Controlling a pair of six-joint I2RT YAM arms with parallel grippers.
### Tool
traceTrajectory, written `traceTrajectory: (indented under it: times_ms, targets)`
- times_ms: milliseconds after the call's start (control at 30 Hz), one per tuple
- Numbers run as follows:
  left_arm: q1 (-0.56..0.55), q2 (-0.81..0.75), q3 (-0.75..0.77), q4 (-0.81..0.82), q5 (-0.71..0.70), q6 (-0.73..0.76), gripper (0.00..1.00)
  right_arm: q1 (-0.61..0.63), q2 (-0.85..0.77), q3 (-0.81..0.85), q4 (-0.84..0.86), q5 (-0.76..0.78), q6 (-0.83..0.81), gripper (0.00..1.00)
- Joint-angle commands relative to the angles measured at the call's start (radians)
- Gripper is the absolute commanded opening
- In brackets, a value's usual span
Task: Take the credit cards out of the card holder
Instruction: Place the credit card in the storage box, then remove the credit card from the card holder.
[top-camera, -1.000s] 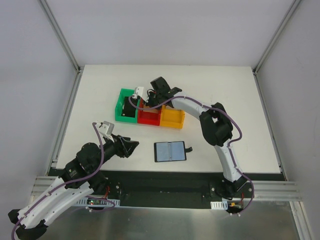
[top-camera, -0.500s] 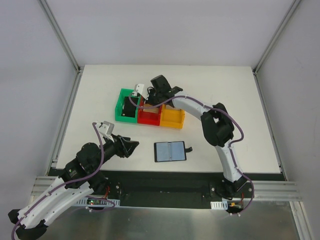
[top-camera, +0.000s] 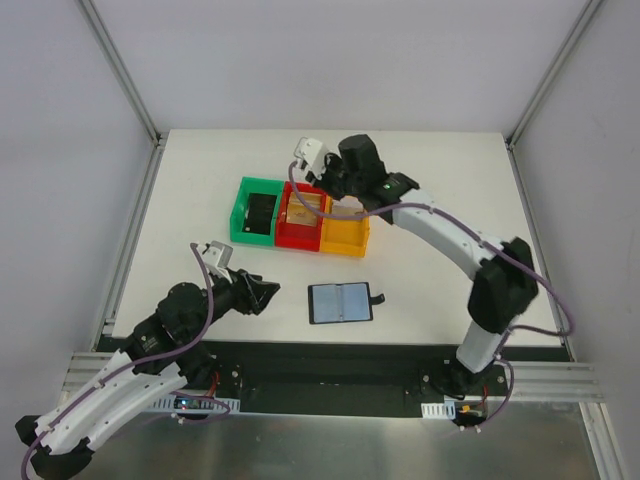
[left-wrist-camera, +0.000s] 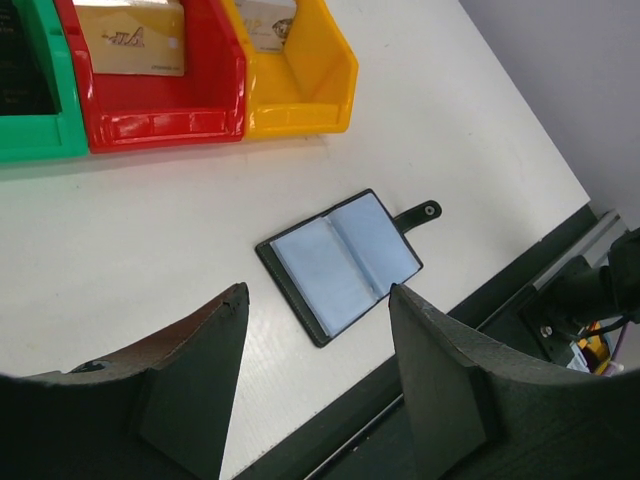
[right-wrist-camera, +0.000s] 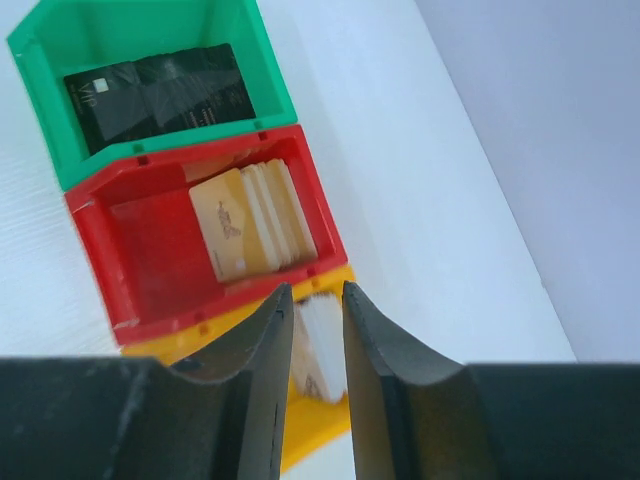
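Observation:
The card holder (top-camera: 340, 302) lies open and flat on the white table near the front edge, its two grey-blue panels (left-wrist-camera: 345, 262) facing up with no card showing in them. Tan-gold credit cards (right-wrist-camera: 250, 220) are stacked in the red bin (top-camera: 298, 241). More pale cards (right-wrist-camera: 318, 345) sit in the yellow bin (top-camera: 343, 246). My right gripper (right-wrist-camera: 315, 290) hovers above the red and yellow bins (top-camera: 333, 192), jaws narrowly open and empty. Left of the card holder, my left gripper (left-wrist-camera: 318, 292) is held about half open above the table (top-camera: 262, 293), empty.
A green bin (top-camera: 250, 239) holding black cards (right-wrist-camera: 160, 90) stands left of the red one. The three bins form a row at mid-table. Metal frame rails and grey walls border the table. The table's front edge and a black base rail (left-wrist-camera: 560, 290) lie just beyond the card holder.
My right arm has swung right and back, carrying its gripper from over the green and red bins to the red and yellow ones, jaws a little wider. The left arm has barely shifted.

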Motion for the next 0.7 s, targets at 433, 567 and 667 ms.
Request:
traceTrajectory:
  times_ms: [433,567,667]
  targets:
    - [0.006,0.283,-0.076,0.240,0.070,-0.209,0.58,0.127,-0.788,-0.802,0.083,0.143,0.673,0.62]
    - [0.006,0.320,-0.110,0.332,0.082,-0.262,0.58,0.069,-0.846,-0.924,0.112,0.016,0.960,0.79]
    - [0.006,0.390,-0.131,0.408,0.151,-0.324,0.57,0.047,-0.866,-0.987,0.147,-0.005,1.045,0.80]
